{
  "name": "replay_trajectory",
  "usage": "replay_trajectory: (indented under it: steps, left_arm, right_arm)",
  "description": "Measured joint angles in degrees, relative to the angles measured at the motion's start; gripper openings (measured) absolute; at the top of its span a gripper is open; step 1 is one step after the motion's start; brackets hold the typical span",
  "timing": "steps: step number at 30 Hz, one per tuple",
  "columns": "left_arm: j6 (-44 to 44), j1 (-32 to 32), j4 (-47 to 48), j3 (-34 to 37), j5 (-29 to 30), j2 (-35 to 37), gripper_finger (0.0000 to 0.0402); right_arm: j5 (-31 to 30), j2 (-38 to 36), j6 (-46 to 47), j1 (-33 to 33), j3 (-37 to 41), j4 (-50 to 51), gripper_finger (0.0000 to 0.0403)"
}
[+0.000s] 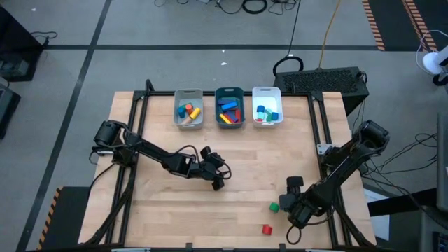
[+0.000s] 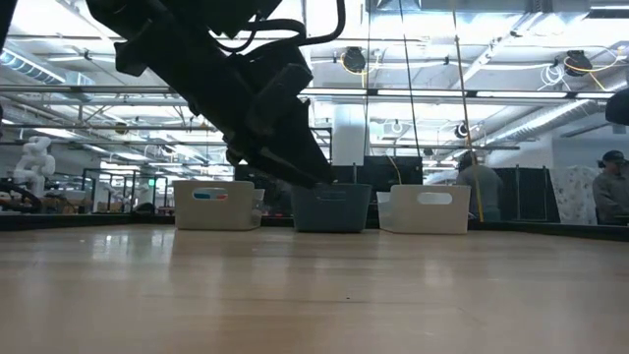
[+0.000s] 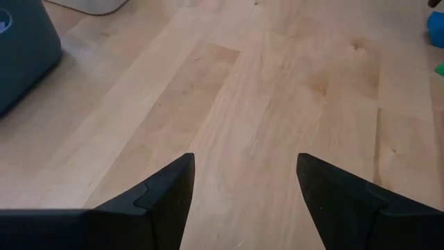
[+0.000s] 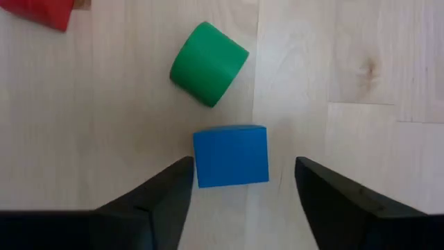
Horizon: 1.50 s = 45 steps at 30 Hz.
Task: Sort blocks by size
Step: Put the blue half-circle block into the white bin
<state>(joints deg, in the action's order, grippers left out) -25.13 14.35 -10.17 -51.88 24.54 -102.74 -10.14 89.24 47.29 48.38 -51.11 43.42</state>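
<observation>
Blue and small, a wooden cube (image 4: 231,155) sits on the counter (image 1: 161,203) between the right gripper (image 4: 243,182)'s spread fingers (image 4: 164,191), touching neither, it seems. Light, rigid and flat-sided, it should take a squeeze across opposite faces. A green cylinder (image 4: 208,63) lies just beyond. The left gripper (image 3: 244,180) hovers mid-counter, fingers apart, empty.

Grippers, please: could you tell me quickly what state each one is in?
Left gripper: open, holding nothing.
Right gripper: open, straddling the blue cube, not gripping it.
</observation>
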Motion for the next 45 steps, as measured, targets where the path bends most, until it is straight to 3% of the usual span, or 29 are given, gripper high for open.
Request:
replay_trajectory:
  steps: [5, 9, 25, 31, 38, 45]
  left_arm:
    - [-0.02, 0.00, 0.02, 0.00, 0.00, 0.00, 0.0253]
    - [-0.02, 0.02, 0.09, -0.02, 0.00, 0.00, 0.0253]
    - [0.05, -0.02, 0.15, -0.02, 0.52, 0.00, 0.0253]
    - [0.05, -0.02, 0.15, -0.02, 0.52, 0.00, 0.0253]
    - [0.05, -0.02, 0.13, -0.02, 0.59, 0.00, 0.0253]
    - [0.04, 0.04, 0.13, -0.02, 0.61, -0.02, 0.0253]
  right_arm:
    - [0.65, 2.12, -0.67, 0.00, 0.00, -0.74, 0.0274]
    - [1.68, 4.86, -2.55, 0.00, 0.00, -2.11, 0.0274]
    - [4.01, 6.23, -4.01, -2.50, -0.04, -3.51, 0.0157]
    - [4.21, 5.80, -6.13, -4.80, 0.02, -3.88, 0.0158]
    - [4.08, 0.52, -14.23, -8.48, 0.04, -5.74, 0.0155]
    - [2.36, -7.79, -24.69, -16.42, 0.04, -10.27, 0.0161]
